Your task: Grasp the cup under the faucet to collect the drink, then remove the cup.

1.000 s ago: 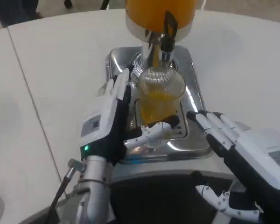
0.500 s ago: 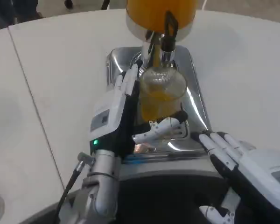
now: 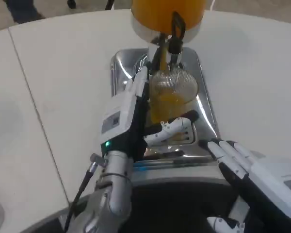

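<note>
**Cup not yet gripped under the tap, spill risk on the way out**

My left hand (image 3: 136,119) is open beside the ribbed clear cup (image 3: 172,97), fingers up its nine o'clock side, thumb across the front at six. The cup sits directly below the faucet (image 3: 170,46) of the orange dispenser (image 3: 167,14), part full of juice. If I pull out tilted or clip the spout, I expect juice to slop onto the steel drip tray (image 3: 206,124). My right hand (image 3: 252,165) waits at five o'clock, fingers spread, holding nothing.
</note>
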